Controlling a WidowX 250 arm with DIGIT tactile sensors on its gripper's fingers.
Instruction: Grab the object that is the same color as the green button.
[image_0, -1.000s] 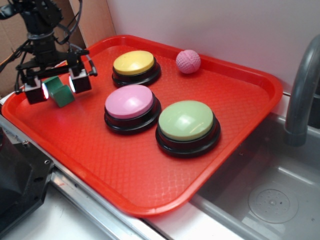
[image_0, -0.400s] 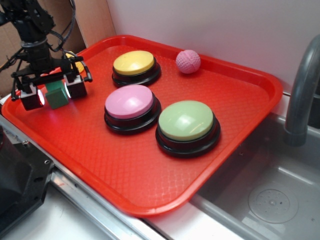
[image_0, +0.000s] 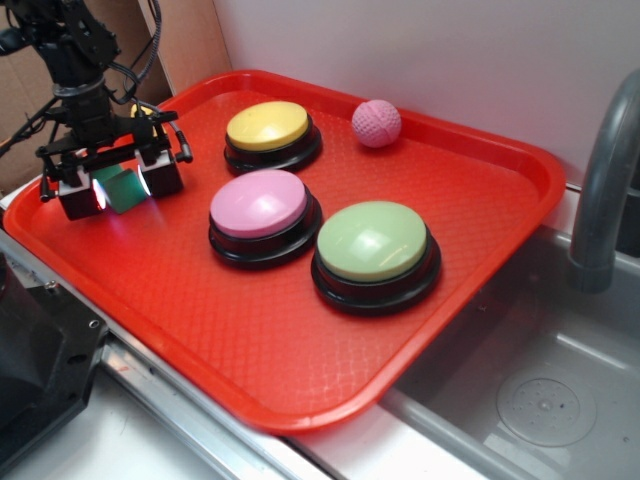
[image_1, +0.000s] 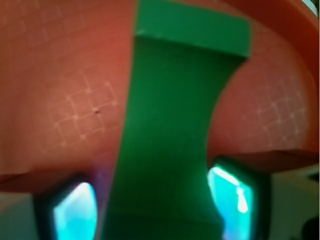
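The gripper (image_0: 120, 186) clamps the object (image_0: 122, 187) — small, dark green, matte.

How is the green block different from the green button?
The block is dark green; the button is pale green. The block is small with flat faces and corners; the button is a far bigger round dome on a black base. The block sits between the fingers of the gripper; the button sits free on the tray. Both are green.
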